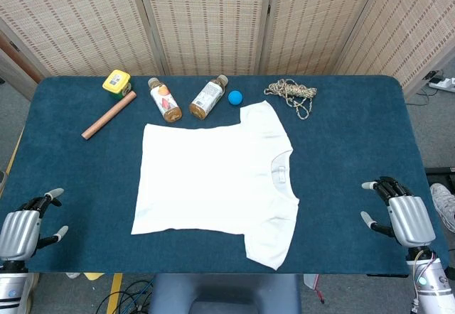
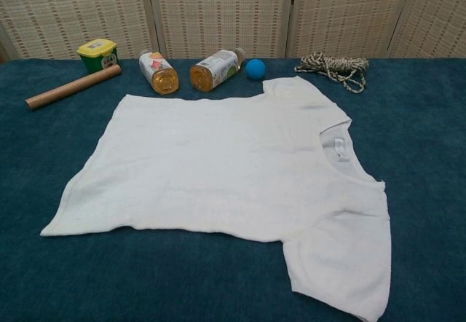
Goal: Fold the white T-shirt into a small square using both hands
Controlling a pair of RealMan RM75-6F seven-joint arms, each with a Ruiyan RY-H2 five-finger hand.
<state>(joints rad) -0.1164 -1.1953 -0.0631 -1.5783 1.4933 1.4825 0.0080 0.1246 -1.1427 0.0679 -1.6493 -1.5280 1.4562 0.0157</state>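
Both robot hands, left (image 1: pixel 21 230) and right (image 1: pixel 404 214), hover open-fingered beside T-shirt (image 1: pixel 213 179).

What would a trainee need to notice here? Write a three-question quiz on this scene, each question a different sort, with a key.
1. True or false: the white T-shirt lies spread flat, unfolded, with neither hand touching it.
2. Multiple choice: what sits just right of the two lying bottles? A) a red cup B) the blue ball C) a sponge
3. Fill in: the T-shirt's collar points toward the robot's ____ hand.

Key
1. True: the left hand and right hand hover open near the table's near corners, clear of the shirt.
2. B.
3. Right.
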